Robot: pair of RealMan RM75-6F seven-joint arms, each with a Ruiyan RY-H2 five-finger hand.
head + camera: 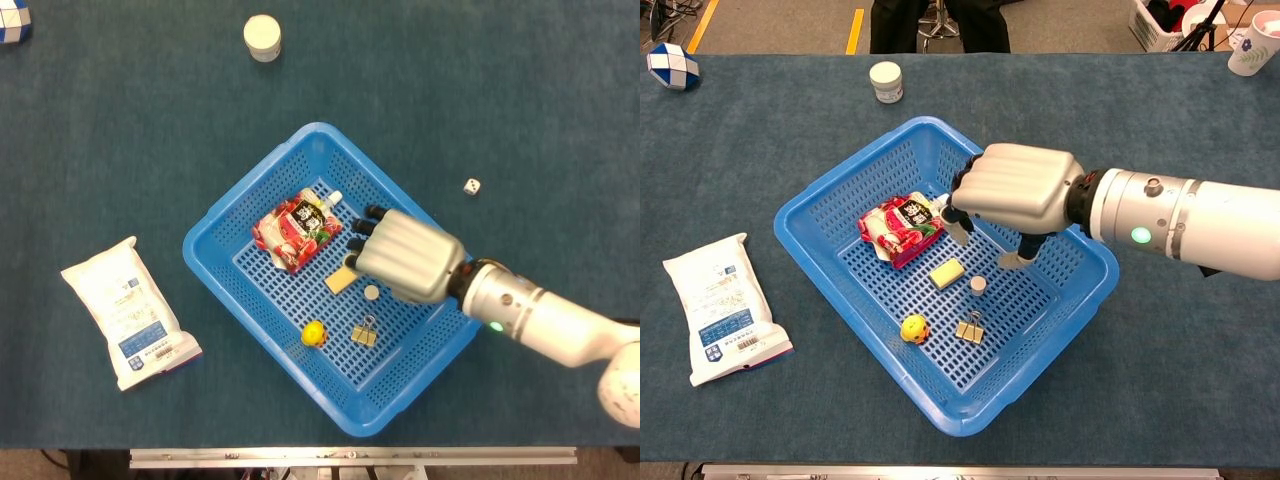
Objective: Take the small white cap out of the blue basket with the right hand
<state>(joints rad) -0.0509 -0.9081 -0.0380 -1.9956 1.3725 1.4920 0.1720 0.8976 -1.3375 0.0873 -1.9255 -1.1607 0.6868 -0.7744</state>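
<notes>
A white bag (128, 313) is lying near the worktop's left edge, while in the blue basket (455, 262) at its middle the small white cap (978, 285) is sitting free just under the right hand (1012, 192), whose spread fingers are holding nothing.

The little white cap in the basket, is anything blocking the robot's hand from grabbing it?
Nothing visible does. The right hand hovers just above the small white cap, fingers apart. The yellow block and binder clip lie close beside it, not over it.

Bright, even light; sharp focus
</notes>
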